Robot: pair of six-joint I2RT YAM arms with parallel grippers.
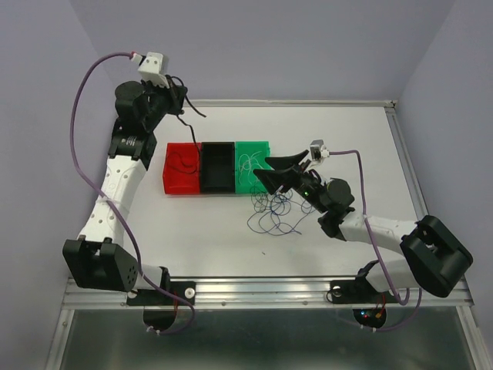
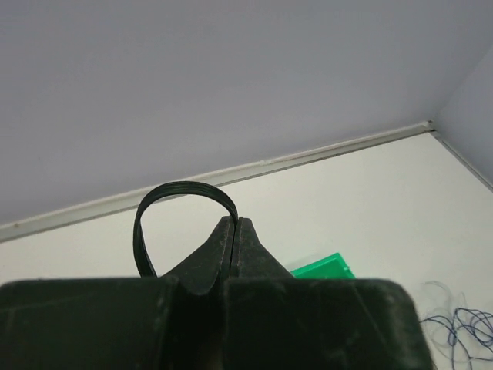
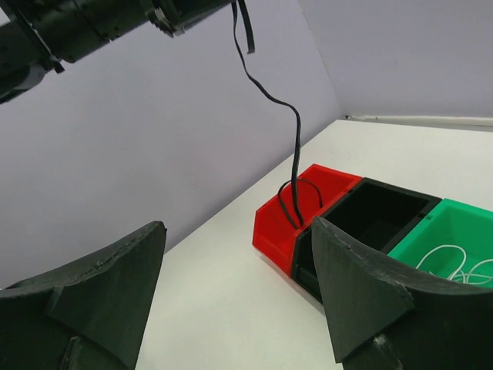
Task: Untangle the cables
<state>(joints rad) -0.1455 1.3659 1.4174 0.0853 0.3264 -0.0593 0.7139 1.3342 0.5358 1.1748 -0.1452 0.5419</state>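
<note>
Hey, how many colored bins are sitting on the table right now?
3, side by side in a row: red bin on the left, black bin in the middle, green bin on the right. None looks hidden.

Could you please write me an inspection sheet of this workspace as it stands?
Surface: white table.
Job's things: black cable hangs from left gripper into red bin; white cable in green bin; dark blue cables tangled on table.
Clutter: black bin between red and green.
Grippers: left shut on black cable, raised; right gripper open beside green bin.
Cables: purple arm cables loop off both arms.
Surroundings: lilac walls; nothing else seen.
</note>
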